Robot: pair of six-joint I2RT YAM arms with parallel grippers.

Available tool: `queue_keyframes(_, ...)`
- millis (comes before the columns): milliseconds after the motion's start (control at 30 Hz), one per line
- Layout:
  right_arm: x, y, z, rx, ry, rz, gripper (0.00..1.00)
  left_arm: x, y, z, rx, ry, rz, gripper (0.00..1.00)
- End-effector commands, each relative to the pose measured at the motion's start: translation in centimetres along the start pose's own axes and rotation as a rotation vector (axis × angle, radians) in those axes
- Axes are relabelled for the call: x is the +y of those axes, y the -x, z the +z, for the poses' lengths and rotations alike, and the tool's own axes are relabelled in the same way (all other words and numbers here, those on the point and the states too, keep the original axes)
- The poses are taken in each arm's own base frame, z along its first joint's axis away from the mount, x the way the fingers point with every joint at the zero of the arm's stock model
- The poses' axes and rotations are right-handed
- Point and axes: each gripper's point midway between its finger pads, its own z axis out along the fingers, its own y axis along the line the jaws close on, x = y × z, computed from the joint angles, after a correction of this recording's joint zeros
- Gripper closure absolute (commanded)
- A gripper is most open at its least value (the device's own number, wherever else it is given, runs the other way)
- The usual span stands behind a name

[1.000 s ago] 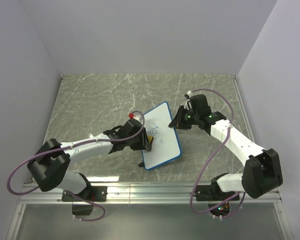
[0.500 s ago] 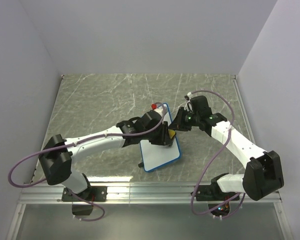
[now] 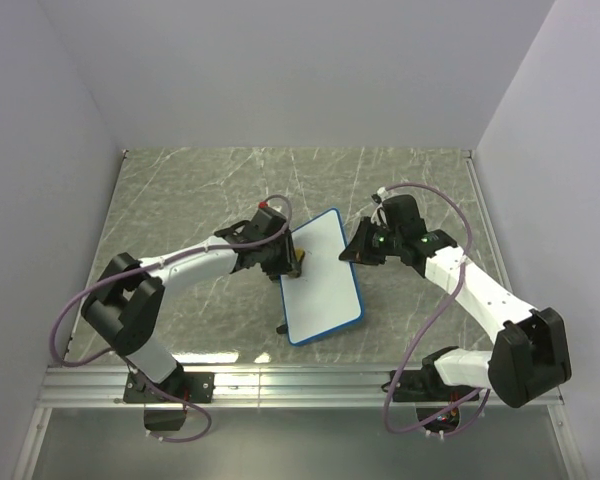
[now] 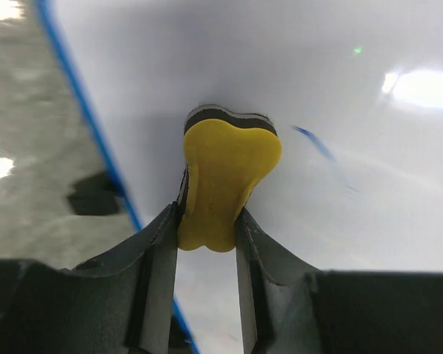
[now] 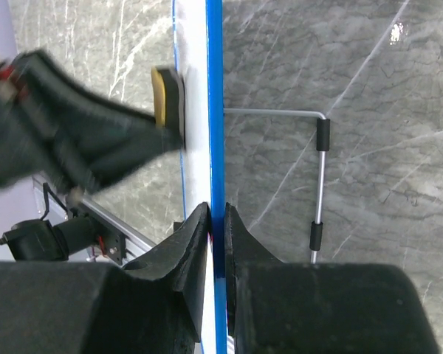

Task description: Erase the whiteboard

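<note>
- The left gripper (image 4: 204, 221) is pinching a yellow bone-shaped eraser (image 4: 225, 173), 2 jaws closed on its waist.
- The right gripper (image 5: 215, 214) is clamping the rounded blue frame (image 5: 215, 88), jaws narrow.
- The whiteboard (image 3: 325, 275) is standing tilted mid-table on a wire stand (image 5: 321, 169), its face glossy.
- Likely best: sweeping the felt flat toward the faint blue streak (image 4: 314, 141), pressing lightly.

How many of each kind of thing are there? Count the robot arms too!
Whiteboard: 1
Yellow eraser: 1
Robot arms: 2, the left arm and the right arm
Total: 4
</note>
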Motion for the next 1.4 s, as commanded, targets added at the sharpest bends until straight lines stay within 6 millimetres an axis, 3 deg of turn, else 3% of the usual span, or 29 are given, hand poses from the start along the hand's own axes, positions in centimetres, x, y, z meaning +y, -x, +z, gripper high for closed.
queue_keyframes(0,-0.9,-3.4,-0.8,0.107,-0.032,-0.007,1.00,5.3,-2.5,2.4,0.094,0.139,0.016,1.00)
queue_keyframes(167,-1.0,-3.4,-0.7,0.107,-0.033,-0.002,1.00,4.9,-2.6,2.4,0.103,0.138,0.045,1.00)
queue_keyframes(267,-1.0,-3.5,-0.5,0.110,-0.035,0.003,1.00,2.6,-2.8,1.2,0.084,0.086,0.092,1.00)
queue_keyframes(367,-1.1,-3.5,-0.3,0.110,-0.035,0.006,1.00,-1.5,-3.6,-0.5,0.100,-0.016,0.160,1.00)
queue_keyframes(500,-1.1,-3.4,-0.2,0.110,-0.035,0.007,1.00,-6.0,-6.7,-2.8,0.137,-0.111,0.265,1.00)
queue_keyframes(633,-1.1,-3.1,0.1,0.109,-0.034,0.009,1.00,-7.5,-8.0,-4.0,0.128,-0.169,0.252,1.00)
queue_keyframes(733,-1.0,-3.2,0.3,0.111,-0.028,0.014,1.00,-6.8,-8.1,-3.8,0.117,-0.144,0.228,1.00)
queue_keyframes(900,-1.0,-3.3,0.3,0.119,-0.027,0.011,1.00,-5.3,-5.2,-2.5,0.058,-0.015,0.199,1.00)
queue_keyframes(1100,-1.2,-3.6,0.1,0.125,-0.031,0.006,1.00,-4.1,1.8,-1.8,-0.012,0.019,0.156,1.00)
queue_keyframes(1167,-1.2,-3.7,0.0,0.125,-0.031,0.003,1.00,-4.7,3.9,-1.6,-0.028,0.013,0.159,1.00)
queue_keyframes(1267,-1.4,-3.8,-0.1,0.126,-0.041,-0.004,1.00,-5.2,5.3,-1.3,-0.020,0.031,0.210,1.00)
queue_keyframes(1367,-1.6,-3.7,-0.3,0.123,-0.051,-0.014,1.00,-4.9,4.9,-0.6,0.007,0.045,0.219,1.00)
